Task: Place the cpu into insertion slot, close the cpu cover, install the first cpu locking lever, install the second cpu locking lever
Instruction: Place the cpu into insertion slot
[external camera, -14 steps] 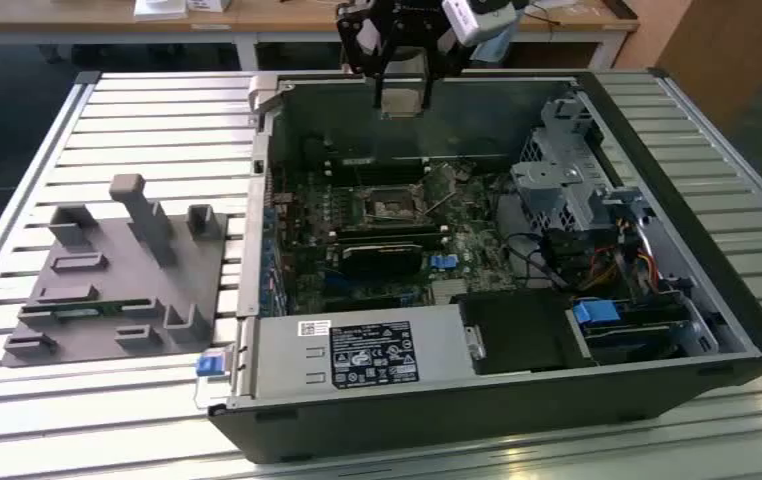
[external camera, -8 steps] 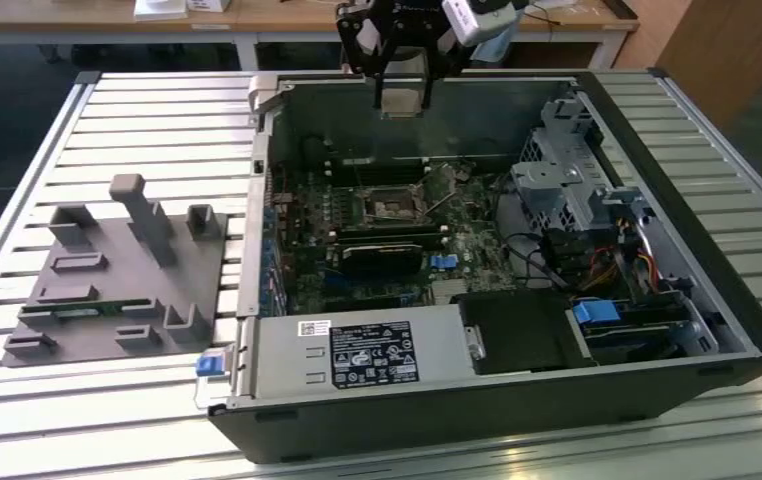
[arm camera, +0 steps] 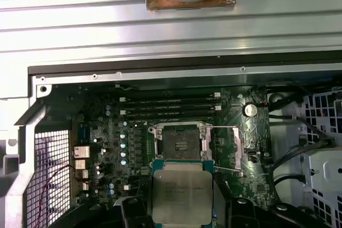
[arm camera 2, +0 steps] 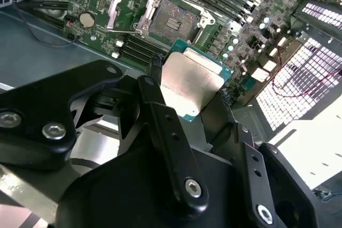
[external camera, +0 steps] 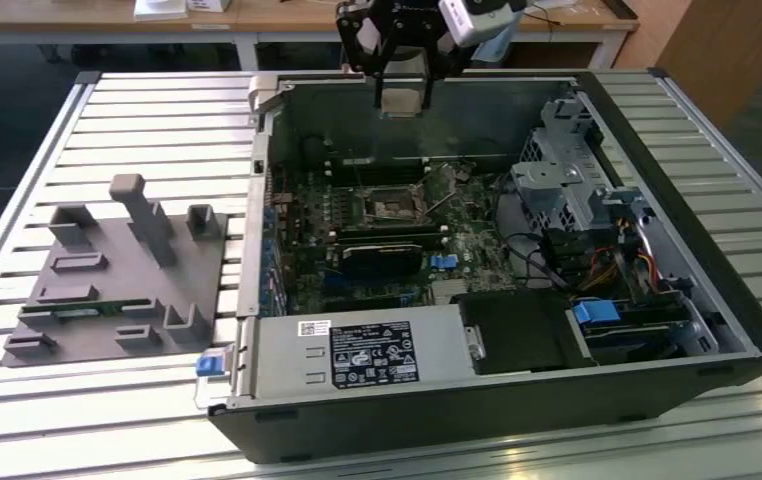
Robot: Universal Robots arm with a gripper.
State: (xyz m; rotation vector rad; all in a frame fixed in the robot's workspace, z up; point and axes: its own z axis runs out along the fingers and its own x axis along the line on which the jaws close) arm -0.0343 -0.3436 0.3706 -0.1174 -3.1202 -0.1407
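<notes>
A grey fixture block (external camera: 114, 290) lies on the slatted table (external camera: 154, 110), beside the open computer case (external camera: 488, 412).

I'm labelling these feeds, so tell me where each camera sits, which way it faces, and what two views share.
Exterior view: off the arm, looking down into the open computer case; the hand hangs over its far wall.
Second wrist view: on the arm behind the hand, looking along its black fingers at the cpu and insertion slot.
First wrist view: on the arm, facing the motherboard; finger parts flank the cpu.
Shared: both wrist views show the held cpu and the empty slot.
</notes>
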